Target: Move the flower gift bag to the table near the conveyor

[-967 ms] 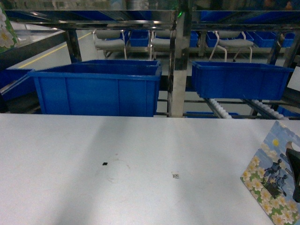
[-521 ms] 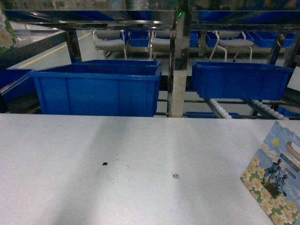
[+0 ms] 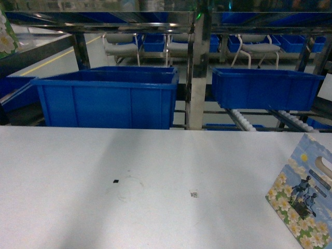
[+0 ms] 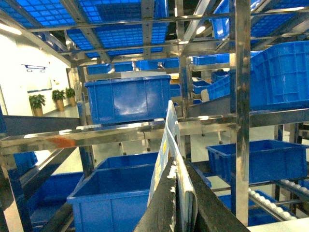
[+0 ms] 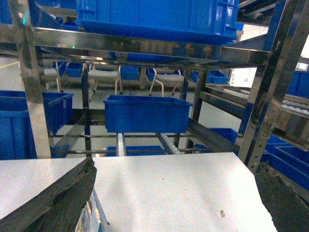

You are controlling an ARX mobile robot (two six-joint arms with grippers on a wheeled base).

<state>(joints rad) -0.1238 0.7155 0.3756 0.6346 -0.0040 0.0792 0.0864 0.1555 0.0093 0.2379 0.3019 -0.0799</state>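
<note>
- The left claw [image 4: 181,203] is seen in its own wrist view clamped on a thin flat gift bag [image 4: 166,145], whose edge stands upright between the two dark fingers [image 4: 159,208].
- That held bag is raised in front of the steel rack [image 4: 240,111], with blue bins [image 4: 128,99] on the shelves behind it.
- In the head view only a flowered corner [image 3: 6,31] shows at the far left edge, high above the worktop; whether it is the same bag cannot be told.
- The right claw [image 5: 174,203] is spread wide: one dark finger [image 5: 53,200] lies at the lower left of its wrist view and the other at the lower right, with mostly bare worktop between them.
- Just beside the left finger of that claw, a sliver of printed paper [image 5: 91,217] can be made out at the bottom edge.
- A second flower gift bag [image 3: 303,199] is stood upright on the near right of the worktop [image 3: 129,155], free of either claw in the head view; daisies, blue sky and small figures are printed on it, and a cut-out handle is seen near its top.
- A small square marker [image 3: 194,194] and a tiny dark speck [image 3: 115,181] lie near the middle of the worktop.
- Beyond the far edge, roller lanes of the conveyor [image 3: 244,122] are seen below a blue bin [image 3: 264,88] on the right, and a larger blue bin [image 3: 106,98] sits on the left.
- Grey chairs [image 3: 254,49] are visible far behind the rack.
</note>
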